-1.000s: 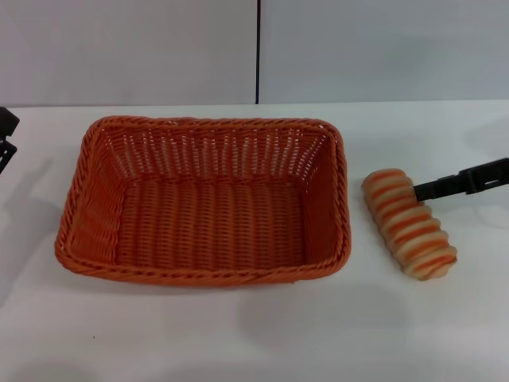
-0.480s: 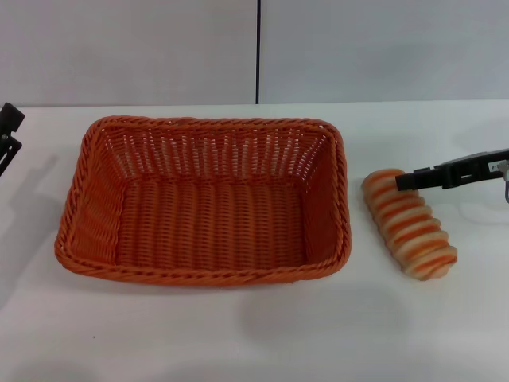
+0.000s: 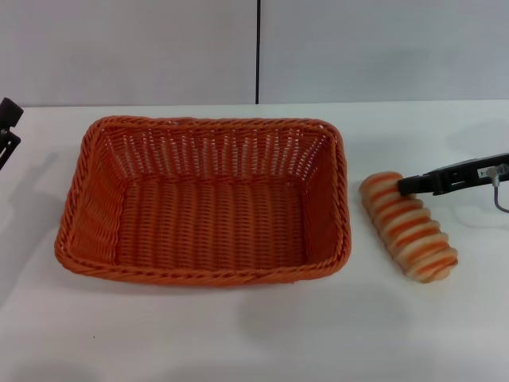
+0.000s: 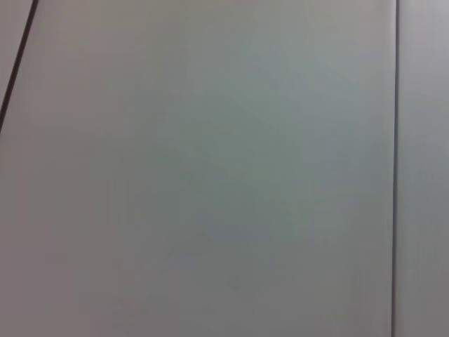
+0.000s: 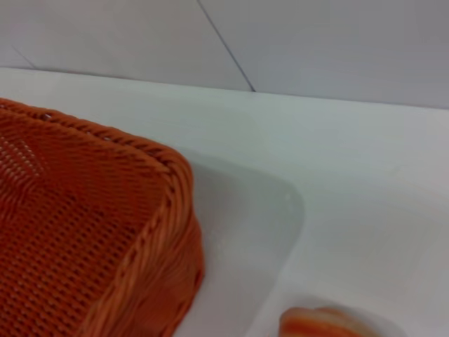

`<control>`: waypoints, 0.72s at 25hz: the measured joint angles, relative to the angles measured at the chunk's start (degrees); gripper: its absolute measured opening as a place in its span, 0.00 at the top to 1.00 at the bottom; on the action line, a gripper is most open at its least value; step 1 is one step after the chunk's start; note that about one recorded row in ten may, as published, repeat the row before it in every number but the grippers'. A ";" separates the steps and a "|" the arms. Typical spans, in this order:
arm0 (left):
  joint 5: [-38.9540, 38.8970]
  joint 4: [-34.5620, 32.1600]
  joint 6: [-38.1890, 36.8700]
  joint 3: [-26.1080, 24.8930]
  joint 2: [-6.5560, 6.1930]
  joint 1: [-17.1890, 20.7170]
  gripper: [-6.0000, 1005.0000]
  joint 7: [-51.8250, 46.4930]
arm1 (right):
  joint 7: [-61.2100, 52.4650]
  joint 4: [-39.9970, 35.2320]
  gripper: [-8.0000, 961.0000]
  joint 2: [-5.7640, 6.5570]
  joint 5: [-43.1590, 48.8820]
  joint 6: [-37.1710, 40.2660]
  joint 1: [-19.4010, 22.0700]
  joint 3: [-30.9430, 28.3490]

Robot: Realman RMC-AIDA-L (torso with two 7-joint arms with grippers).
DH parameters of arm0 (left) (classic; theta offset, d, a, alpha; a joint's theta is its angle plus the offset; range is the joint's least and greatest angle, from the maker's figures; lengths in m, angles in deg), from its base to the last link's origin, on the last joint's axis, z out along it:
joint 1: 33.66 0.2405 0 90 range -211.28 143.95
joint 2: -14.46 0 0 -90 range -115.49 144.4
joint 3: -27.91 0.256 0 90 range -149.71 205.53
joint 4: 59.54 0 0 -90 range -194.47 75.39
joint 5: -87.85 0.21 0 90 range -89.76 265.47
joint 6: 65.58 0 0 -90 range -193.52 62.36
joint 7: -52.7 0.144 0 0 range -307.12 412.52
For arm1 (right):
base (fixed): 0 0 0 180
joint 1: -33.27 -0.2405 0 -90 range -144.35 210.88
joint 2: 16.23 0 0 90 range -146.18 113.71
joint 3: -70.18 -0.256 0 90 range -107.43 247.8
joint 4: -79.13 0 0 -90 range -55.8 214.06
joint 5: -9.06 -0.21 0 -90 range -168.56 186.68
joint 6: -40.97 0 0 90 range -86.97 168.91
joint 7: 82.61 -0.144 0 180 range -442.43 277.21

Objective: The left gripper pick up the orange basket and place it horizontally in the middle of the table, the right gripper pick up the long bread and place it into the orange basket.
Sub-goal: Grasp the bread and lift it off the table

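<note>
Black and slim, my left pincer pokes in at the nine o'clock edge of the head view, well apart from the basket. I can see only a sliver of it, so I cannot tell whether it is open or closed. Its wrist camera gives me nothing but grey wall with a dark seam.

Moving toward the centre, the orange basket sits flat on the white table, long side running across my view, open side up, nothing inside it. The right wrist view catches one woven corner of it, with bare table beside it.

Just past the basket's three o'clock wall, with a narrow strip of table between them, lies the long bread. It rests on the table at a slant, its far end toward eleven o'clock and its near end toward five o'clock. A small bit of its crust shows at the edge of the right wrist view.

My right pincer reaches in from the three o'clock side, its black tip at the bread's far end, seemingly touching it or just above it. The fingers overlap from this angle, so I cannot tell how wide they stand or whether they hold anything. A thin grey cable loops beneath it.
</note>
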 joint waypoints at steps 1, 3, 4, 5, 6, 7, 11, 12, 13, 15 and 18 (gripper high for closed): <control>0.01 0.00 0.02 -0.03 0.00 0.00 0.23 0.00 | 0.00 0.13 0.90 0.00 0.01 -0.31 0.04 0.11; 0.06 0.00 0.06 -0.06 0.00 0.00 0.23 0.00 | -0.03 0.22 0.94 -0.02 0.03 -0.72 0.16 0.15; 0.08 0.00 0.07 -0.06 0.00 0.00 0.23 0.00 | -0.03 0.21 0.95 -0.04 0.02 -0.92 0.26 0.14; 0.13 0.00 0.07 -0.07 0.00 0.01 0.23 0.00 | -0.03 0.14 0.95 -0.09 -0.03 -1.02 0.37 0.12; 0.17 0.00 0.07 -0.08 -0.02 0.03 0.23 0.00 | -0.04 0.04 0.96 -0.13 -0.11 -1.10 0.45 0.06; 0.22 0.00 0.07 -0.08 -0.04 0.07 0.23 0.00 | -0.04 -0.10 0.96 -0.16 -0.22 -1.16 0.52 -0.03; 0.14 0.00 0.01 -0.15 -0.09 0.38 0.23 0.00 | -0.23 -0.57 0.98 -0.19 -0.27 -0.99 0.57 -0.12; 0.08 0.00 -0.01 -0.16 -0.09 0.47 0.23 0.00 | -0.30 -0.79 0.99 -0.21 -0.27 -0.74 0.57 -0.01; 0.04 0.00 -0.01 -0.17 -0.09 0.50 0.23 0.00 | -0.38 -0.90 0.99 -0.25 -0.27 -0.40 0.53 0.12; 0.03 0.00 -0.02 -0.17 -0.09 0.53 0.23 0.00 | -0.48 -0.92 0.98 -0.26 -0.24 0.08 0.32 0.18; 0.01 0.00 -0.02 -0.17 -0.09 0.54 0.23 0.00 | -0.59 -0.82 0.95 -0.30 -0.23 0.26 0.16 0.10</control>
